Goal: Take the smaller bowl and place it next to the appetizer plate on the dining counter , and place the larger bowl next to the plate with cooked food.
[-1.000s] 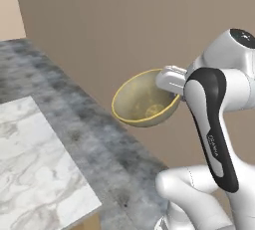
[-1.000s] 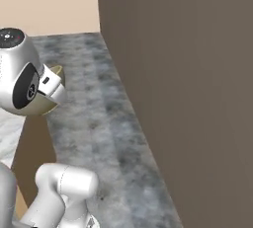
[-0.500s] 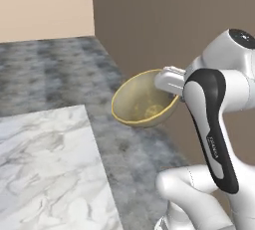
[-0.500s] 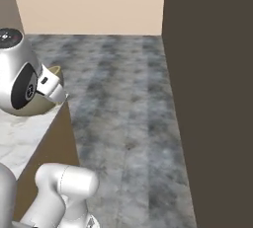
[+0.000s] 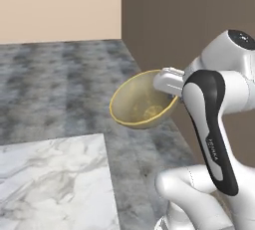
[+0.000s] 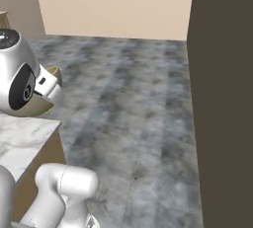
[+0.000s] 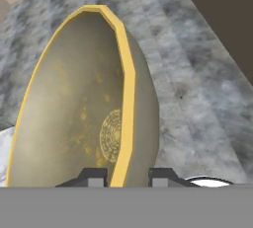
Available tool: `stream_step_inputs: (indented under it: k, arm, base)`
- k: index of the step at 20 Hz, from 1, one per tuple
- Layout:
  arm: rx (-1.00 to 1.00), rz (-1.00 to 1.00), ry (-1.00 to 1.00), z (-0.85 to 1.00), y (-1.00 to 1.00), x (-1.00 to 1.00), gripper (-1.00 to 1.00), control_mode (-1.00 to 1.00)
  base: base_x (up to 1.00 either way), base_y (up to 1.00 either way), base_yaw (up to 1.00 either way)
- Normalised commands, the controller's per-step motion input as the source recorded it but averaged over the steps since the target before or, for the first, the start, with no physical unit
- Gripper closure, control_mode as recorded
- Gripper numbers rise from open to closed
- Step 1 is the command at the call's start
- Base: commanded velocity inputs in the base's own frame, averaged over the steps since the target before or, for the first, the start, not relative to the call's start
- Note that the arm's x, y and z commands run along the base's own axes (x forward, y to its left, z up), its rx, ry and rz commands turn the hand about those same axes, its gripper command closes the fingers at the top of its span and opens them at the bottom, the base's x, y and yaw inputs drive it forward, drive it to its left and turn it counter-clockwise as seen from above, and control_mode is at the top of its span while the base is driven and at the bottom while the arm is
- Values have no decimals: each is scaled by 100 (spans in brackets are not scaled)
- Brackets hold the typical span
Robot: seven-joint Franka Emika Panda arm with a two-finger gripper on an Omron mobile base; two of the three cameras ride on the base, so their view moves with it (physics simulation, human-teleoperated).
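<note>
Below the gripper (image 7: 127,176) and stretching away ahead of it lies a grey mottled stone floor (image 5: 55,89), dark patches running across it in bands. Beyond the floor, far ahead of the gripper, stands a plain beige wall (image 6: 113,5). To the gripper's right a flat dark brown wall (image 6: 222,98) rises from the floor and meets the beige wall at a corner; from the left base view it shows as a lighter brown panel (image 5: 184,20) behind the gripper.

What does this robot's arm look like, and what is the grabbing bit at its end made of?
The arm is glossy white, with rounded, bulging segments, dark grey-black bands at the joints and small pale lettering on one band. Its pincer ends in two small, dark, blocky fingertips. No cables are visible.
</note>
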Motion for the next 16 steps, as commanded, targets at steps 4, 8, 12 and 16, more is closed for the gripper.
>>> stream_step_inputs:
  k: [4, 8, 12, 16]
  arm:
    - [0, 0, 0, 0, 0, 0, 100, 100]
    - [0, 0, 0, 0, 0, 0, 100, 100]
    - [0, 0, 0, 0, 0, 0, 100, 100]
    - [0, 0, 0, 0, 0, 0, 100, 100]
  base:
    - [100, -42, 6]
    - [100, -34, 7]
    - [100, -6, 25]
    - [100, 0, 49]
